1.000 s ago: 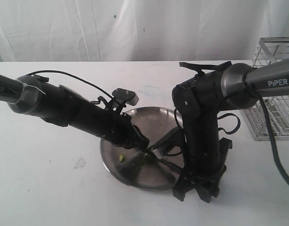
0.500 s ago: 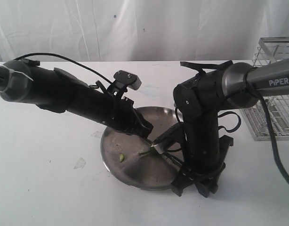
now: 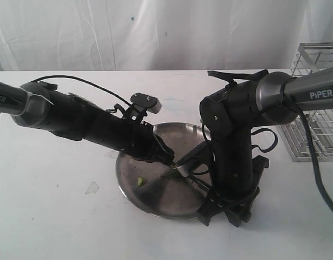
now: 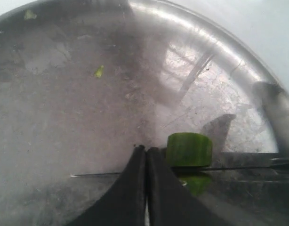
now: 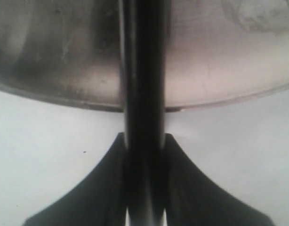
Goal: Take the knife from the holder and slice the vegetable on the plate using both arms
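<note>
While my right end effector (image 5: 143,141) pinched the knife (image 5: 143,56) at the plate's (image 3: 128,187) four o'clock, my left end effector (image 4: 144,153), pressed together, sat beside the vegetable (image 4: 189,149): probably light, slippery; pin its end.

plate (image 4: 64,117): metal, scuffed, dull sheen.
vegetable (image 4: 189,149): smooth, waxy green skin.
table (image 3: 58,216): white, matt.
holder (image 3: 318,135): bright silver wire.
knife (image 5: 142,70): black semi-gloss handle.

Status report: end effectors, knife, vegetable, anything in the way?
Left end effector shut, tips beside the vegetable. Right end effector shut on the knife, blade across the vegetable on the plate. Nothing seen blocking.
</note>
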Robot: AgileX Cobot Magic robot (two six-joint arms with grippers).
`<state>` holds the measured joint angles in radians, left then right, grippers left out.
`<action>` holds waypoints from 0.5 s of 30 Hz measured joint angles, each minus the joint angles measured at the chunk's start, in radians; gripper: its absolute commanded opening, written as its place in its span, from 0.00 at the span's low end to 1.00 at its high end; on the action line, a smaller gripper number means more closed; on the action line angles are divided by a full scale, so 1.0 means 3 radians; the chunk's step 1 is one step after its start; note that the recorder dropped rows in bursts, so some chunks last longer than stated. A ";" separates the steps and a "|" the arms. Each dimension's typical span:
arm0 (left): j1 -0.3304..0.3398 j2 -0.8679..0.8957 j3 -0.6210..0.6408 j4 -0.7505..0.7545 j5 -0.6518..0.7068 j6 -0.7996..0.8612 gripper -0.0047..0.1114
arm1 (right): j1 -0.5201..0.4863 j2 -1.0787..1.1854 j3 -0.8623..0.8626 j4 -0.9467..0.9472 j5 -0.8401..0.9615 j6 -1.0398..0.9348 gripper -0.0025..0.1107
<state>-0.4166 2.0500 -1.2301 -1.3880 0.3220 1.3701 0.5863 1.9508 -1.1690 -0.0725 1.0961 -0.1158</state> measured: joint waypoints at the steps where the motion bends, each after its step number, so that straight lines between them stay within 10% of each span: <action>1: 0.0000 0.0017 -0.0007 -0.0008 -0.0007 0.0041 0.04 | 0.0000 0.0000 0.0000 0.0000 0.0000 0.0000 0.02; 15: 0.0000 0.0137 -0.0119 -0.0113 0.0094 0.0117 0.04 | 0.0000 0.0000 0.0000 0.0000 -0.0003 0.0003 0.02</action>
<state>-0.4166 2.0913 -1.2657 -1.4218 0.3501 1.4053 0.5863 1.9508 -1.1690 -0.0725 1.0953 -0.1151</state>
